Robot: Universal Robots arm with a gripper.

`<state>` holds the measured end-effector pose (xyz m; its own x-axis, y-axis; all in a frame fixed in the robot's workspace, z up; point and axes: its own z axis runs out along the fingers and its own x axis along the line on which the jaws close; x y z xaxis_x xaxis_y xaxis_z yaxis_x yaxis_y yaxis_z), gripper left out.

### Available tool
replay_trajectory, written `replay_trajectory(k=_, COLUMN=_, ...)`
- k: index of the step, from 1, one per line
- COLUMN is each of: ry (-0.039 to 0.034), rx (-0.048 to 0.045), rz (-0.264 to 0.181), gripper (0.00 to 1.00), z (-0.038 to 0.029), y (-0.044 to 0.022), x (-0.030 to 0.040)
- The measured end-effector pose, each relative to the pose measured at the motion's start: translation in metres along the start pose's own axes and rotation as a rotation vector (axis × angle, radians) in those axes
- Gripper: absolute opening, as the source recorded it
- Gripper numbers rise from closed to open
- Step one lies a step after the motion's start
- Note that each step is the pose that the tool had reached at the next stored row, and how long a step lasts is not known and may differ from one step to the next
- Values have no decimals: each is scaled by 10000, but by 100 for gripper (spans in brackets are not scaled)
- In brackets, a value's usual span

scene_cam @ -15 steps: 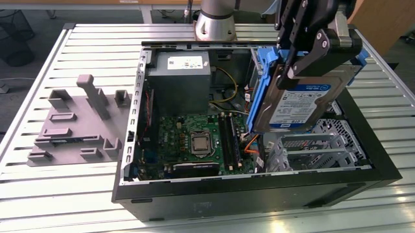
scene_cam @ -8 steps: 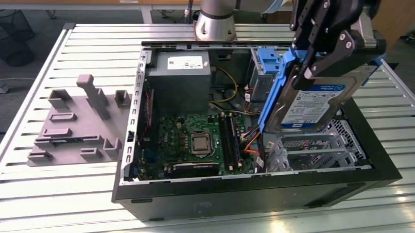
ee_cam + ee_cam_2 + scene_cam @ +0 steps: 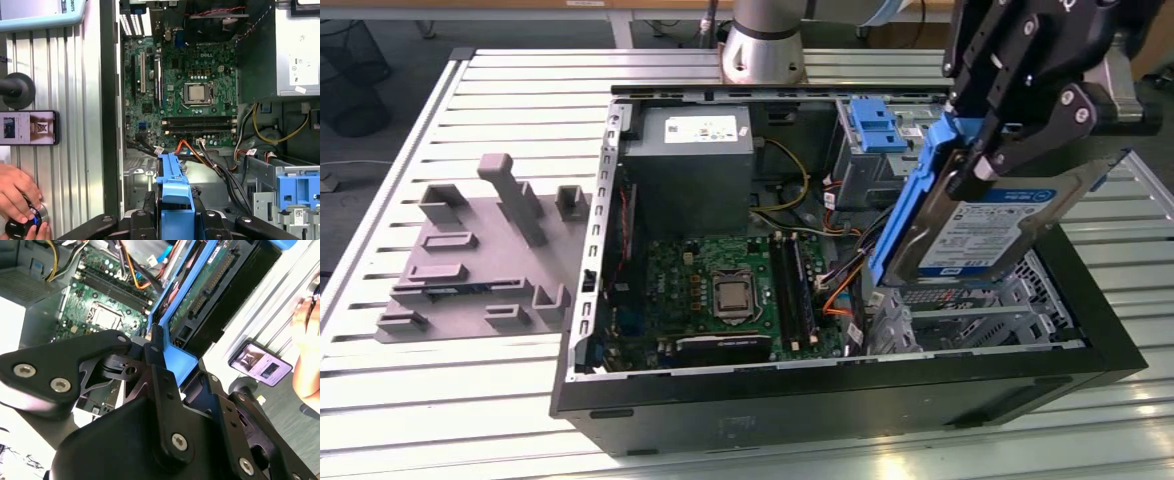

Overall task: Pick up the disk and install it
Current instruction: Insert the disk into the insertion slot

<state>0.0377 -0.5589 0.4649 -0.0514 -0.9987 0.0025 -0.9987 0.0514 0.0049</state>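
1. Now the gripper (image 3: 985,165), upper right in the exterior view, clamps the disk (image 3: 987,232) by its blue rail (image 3: 907,205).
2. Disk hangs on edge above the case (image 3: 827,400), long axis steeply tilted, lower end down-left.

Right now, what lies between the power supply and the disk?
In the exterior view, loose cables lie between the power supply and the disk.
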Motion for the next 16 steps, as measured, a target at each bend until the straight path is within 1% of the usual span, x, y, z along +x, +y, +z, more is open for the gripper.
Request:
replay_trajectory(k=3, ry=0, rx=-1, rz=0, gripper=36, z=12, y=-88, x=20)
replay_trajectory(k=5, ry=-1, rx=-1, rz=0, gripper=36, z=20, y=-153, x=20)
replay_trajectory(k=7, ry=1, rx=-1, rz=0, gripper=36, z=28, y=-200, x=19)
replay_trajectory(k=12, ry=1, rx=-1, rz=0, gripper=36, z=42, y=-214, x=21)
replay_trajectory(k=16, ry=0, rx=0, rz=0, gripper=36, z=62, y=-253, x=22)
